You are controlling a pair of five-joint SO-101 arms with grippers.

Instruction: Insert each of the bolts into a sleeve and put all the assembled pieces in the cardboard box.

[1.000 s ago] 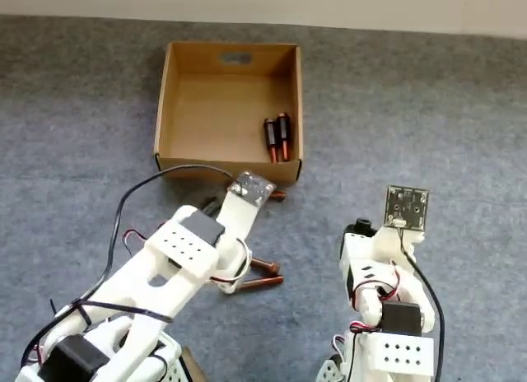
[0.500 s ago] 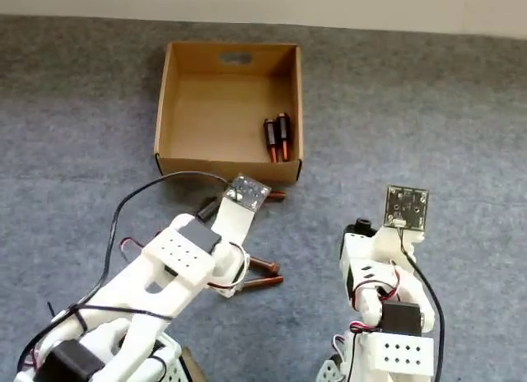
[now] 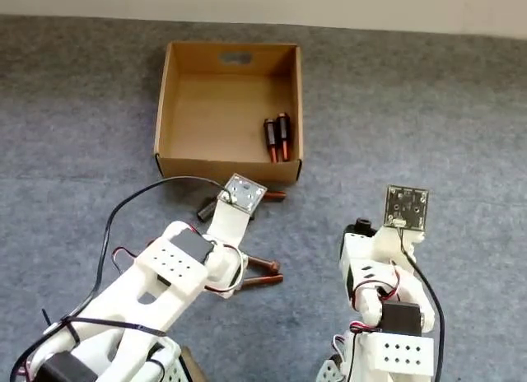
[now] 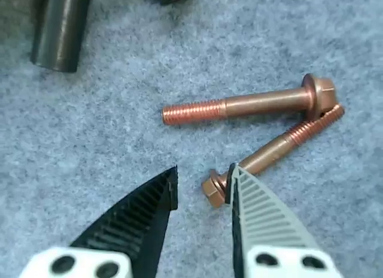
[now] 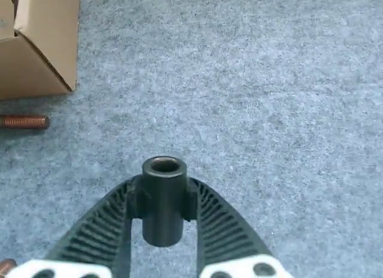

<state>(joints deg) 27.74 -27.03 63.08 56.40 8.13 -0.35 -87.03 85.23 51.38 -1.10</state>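
Loosely on the grey worktop [image 3: 461, 110], near its middle, lie two copper bolts: the first bolt [image 4: 251, 104] and the second bolt [image 4: 275, 149] meet at one end (the head of the first against the threaded tip of the second), neither in a sleeve; the second bolt's head lies just beside the grey finger of the left gripper [image 4: 203, 170], whose jaws stand a modest way apart and grip nothing; a loose sleeve [image 4: 60, 29] lies between these bolts and the near wall of the cardboard box [image 3: 162, 102]; a third bolt [image 5: 24, 121] lies by the box's near right corner; the right gripper [image 5: 163, 188] is clamped on a held sleeve [image 5: 163, 200], its bore showing; two assembled pieces [image 3: 277, 137] lie side by side against the box's right wall.
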